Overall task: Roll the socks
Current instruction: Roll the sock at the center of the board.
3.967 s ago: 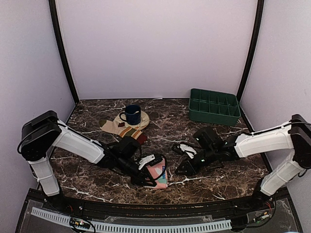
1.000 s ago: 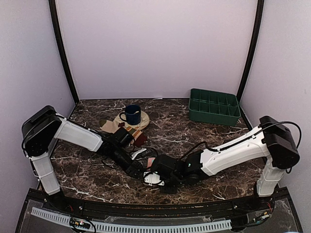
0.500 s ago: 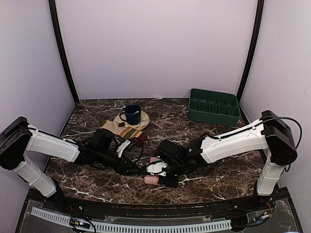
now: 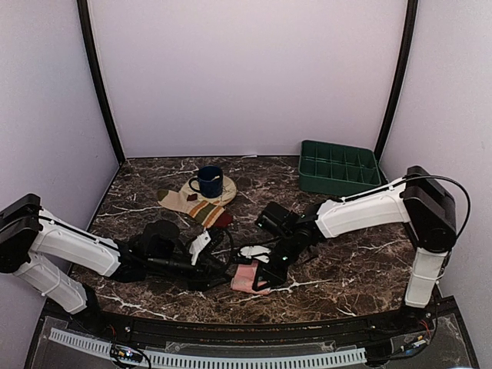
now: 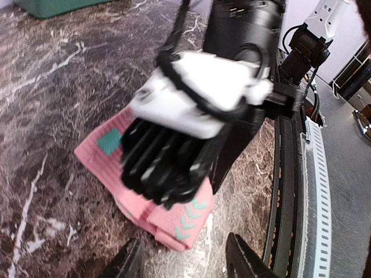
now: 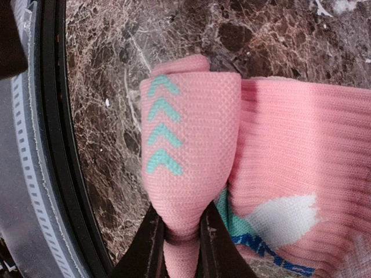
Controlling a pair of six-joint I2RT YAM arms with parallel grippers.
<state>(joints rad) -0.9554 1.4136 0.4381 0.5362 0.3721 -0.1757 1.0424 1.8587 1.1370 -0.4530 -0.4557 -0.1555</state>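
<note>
Pink rib-knit fabric fills the nearest ground: the pink sock [image 4: 247, 278] lies on the table [image 4: 346, 261] close to its near edge, between the two arms. The right gripper [image 6: 179, 234] comes down on it from the right, its jaws narrow and pinched on a folded-over end of the sock. The left gripper [image 5: 185, 263] sits just left of the sock and apart from it, jaws wide and holding nothing.

Step in hand, as judged: the first turn of the roll on the pink sock. One end is doubled over the body, but no tight cylinder has formed. The next move seems to call for the right jaws to carry the pinched fold further over the flat part. The left jaws may have to pin the free end so that the soft fabric does not slide or spring open.

Appearance of the pink sock [image 6: 278, 145]: the folded end bears a column of mint chevrons. Below it a white patch with blue and mint marks shows on the lower layer. The left wrist view shows a square mint patch near the other end.

Farther back and to the left, the striped sock [image 4: 204, 209] lies flat and unrolled, well apart from both grippers. Just behind it a blue mug [image 4: 207, 182] stands on a coaster [image 4: 227, 187]; whether the coaster overlaps the sock cannot be told. A green tray [image 4: 338, 171] occupies the far right corner.
</note>
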